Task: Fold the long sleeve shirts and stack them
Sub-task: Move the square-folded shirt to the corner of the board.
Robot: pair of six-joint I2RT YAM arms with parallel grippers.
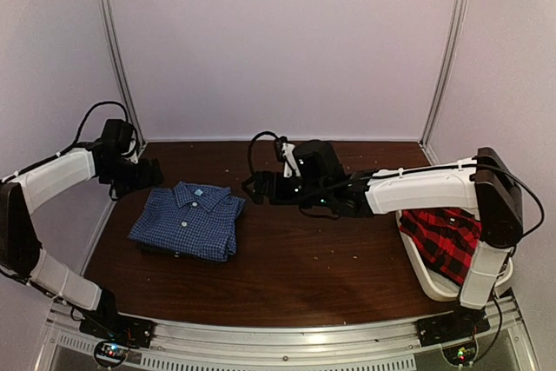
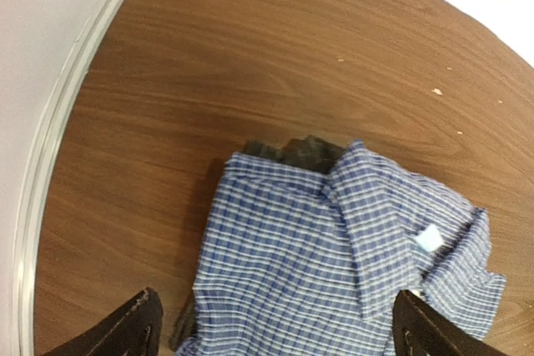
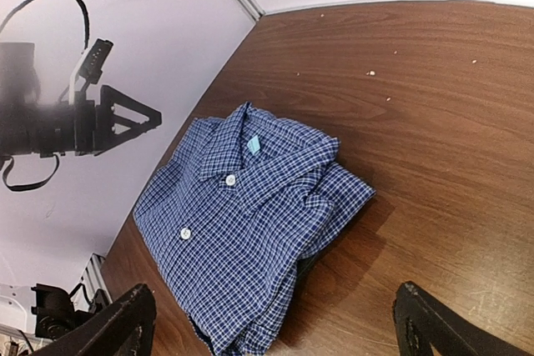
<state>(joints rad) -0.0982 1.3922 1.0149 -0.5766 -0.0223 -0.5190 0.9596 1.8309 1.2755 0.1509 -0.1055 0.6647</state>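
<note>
The blue gingham shirt lies folded on the left of the table, collar toward the back. The dark charcoal shirt peeks out from under its collar end. The red-and-black plaid shirt lies crumpled in the white tub at the right. My left gripper is open and empty, just above the blue shirt's back left corner. My right gripper is open and empty, hovering just right of the blue shirt's collar.
The left wall and its metal rail run close beside the shirt stack. Bare wooden tabletop lies between the stack and the tub. Small crumbs dot the back of the table.
</note>
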